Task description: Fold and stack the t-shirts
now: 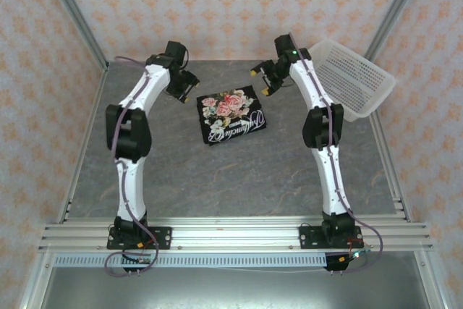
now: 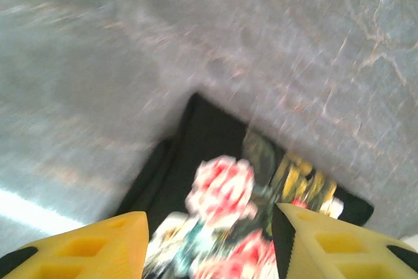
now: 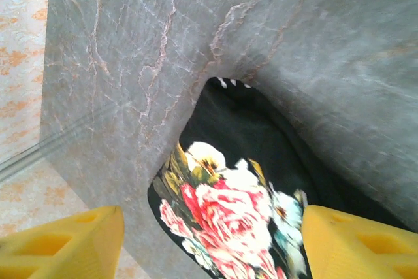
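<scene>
Grey marbled counter (image 1: 217, 171), peach patterned wallpaper (image 1: 239, 5) on three sides. Top view: folded black t-shirt (image 1: 231, 115) lies flat, rose print and white script up, centre of the counter toward 12 o'clock, slightly skewed. Left gripper (image 1: 189, 86) hangs at the shirt's 10 o'clock, near its corner and not touching it. Right gripper (image 1: 260, 81) is at the shirt's 1 o'clock, just off the far edge, yellow tips apart. White mesh basket (image 1: 354, 81) sits tilted at the counter's 2 o'clock, well apart from the shirt.

Left wrist view, blurry: left gripper (image 2: 209, 240) moderately wide, yellow fingers (image 2: 91, 246) at 7 and 5 o'clock, nothing between them; t-shirt (image 2: 222, 187) below at 6 o'clock, its black corner pointing to 12, cloth layers showing along the left edge. Bare counter (image 2: 196, 31) above.

Right wrist view: right gripper (image 3: 212, 227) wide, holding nothing, fingers (image 3: 65, 243) low in both corners. T-shirt (image 3: 248, 142) lies flat between 5 and 6 o'clock, roses up. Counter (image 3: 294, 44) beyond, wallpaper (image 3: 19, 31) at 9 o'clock.
</scene>
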Tool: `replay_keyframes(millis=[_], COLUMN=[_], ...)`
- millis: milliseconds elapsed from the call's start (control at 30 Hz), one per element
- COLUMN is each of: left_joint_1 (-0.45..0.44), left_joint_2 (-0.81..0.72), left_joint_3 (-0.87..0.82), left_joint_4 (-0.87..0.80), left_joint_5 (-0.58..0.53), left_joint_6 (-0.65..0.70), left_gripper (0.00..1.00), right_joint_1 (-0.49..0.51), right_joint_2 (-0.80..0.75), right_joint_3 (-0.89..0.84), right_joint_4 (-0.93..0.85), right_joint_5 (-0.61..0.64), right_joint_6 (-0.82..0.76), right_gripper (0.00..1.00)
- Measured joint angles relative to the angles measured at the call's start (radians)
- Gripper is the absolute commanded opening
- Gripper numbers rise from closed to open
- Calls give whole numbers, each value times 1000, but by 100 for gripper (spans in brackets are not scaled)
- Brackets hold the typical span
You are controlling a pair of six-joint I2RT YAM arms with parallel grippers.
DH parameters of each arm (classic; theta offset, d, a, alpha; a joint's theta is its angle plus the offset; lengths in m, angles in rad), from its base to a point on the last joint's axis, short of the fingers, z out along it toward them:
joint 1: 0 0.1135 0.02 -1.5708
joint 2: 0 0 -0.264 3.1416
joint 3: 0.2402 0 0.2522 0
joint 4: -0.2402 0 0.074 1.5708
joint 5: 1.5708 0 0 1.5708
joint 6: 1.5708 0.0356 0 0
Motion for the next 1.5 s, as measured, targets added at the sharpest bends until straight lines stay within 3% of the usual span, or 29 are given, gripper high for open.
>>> replay_keyframes(millis=[67, 133, 267, 367, 533, 667, 800, 967, 1300, 1433, 1500], left_joint_1=[-34, -95, -245, -302, -286, -246, -199, -157, -156, -163, -179], left_joint_2=[-170, -328, -490, -462, -298, -142, 20, 172, 171, 105, -14], left_joint_3=[-155, -286, -475, -536, -488, -320, -168, -118, -79, -118, -208], left_joint_4=[31, 81, 207, 262, 297, 296, 290, 251, 187, 161, 166], left_joint_5=[-14, -17, -5, 0, -16, -40, -64, -66, -82, -121, -146], left_joint_6=[-25, -63, -172, -233, -262, -229, -171, -109, -17, -3, -31], left_gripper=[52, 50, 48, 48, 49, 50, 51, 51, 55, 62, 63], right_joint_1=[-3, -1, 27, 75, 142, 137, 124, 121, 122, 121, 117], right_joint_2=[-77, -212, -489, -588, -523, -416, -379, -413, -499, -647, -771], right_joint_3=[-73, -233, -575, -715, -789, -800, -887, -984, -1069, -1141, -1214], right_joint_4=[-19, -13, 78, 163, 290, 327, 343, 407, 454, 441, 475], right_joint_5=[23, 38, 29, 8, -18, -7, 11, 0, 23, 98, 124], right_joint_6=[-35, -61, -52, -18, 34, 42, 48, 53, 65, 51, 40], right_gripper=[62, 47, 26, 20, 18, 21, 40, 55, 67, 74, 75])
